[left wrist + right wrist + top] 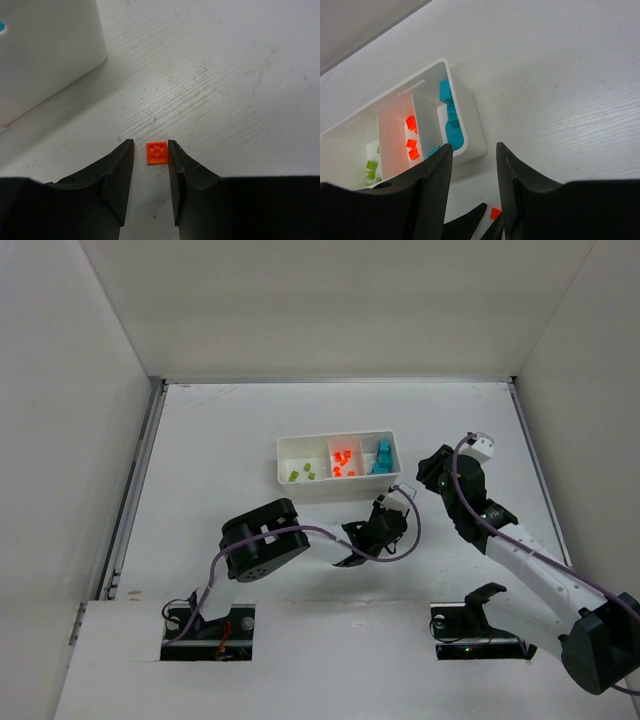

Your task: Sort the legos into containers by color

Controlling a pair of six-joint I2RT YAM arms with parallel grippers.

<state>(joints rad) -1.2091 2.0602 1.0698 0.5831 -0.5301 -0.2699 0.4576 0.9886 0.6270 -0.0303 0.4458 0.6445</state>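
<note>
Straddling an orange lego point(157, 153), left gripper point(150, 145) gapes narrowly (right gripper point(474, 146) spread, empty).

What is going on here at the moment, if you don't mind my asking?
The arms are sorting legos by colour into a white three-compartment tray: green pieces left, orange pieces middle, teal pieces right in the top view. The left gripper is down at the table, its open fingers either side of one loose orange lego beside the tray, not closed on it. The right gripper hangs open near the tray's teal end, holding nothing.
</note>
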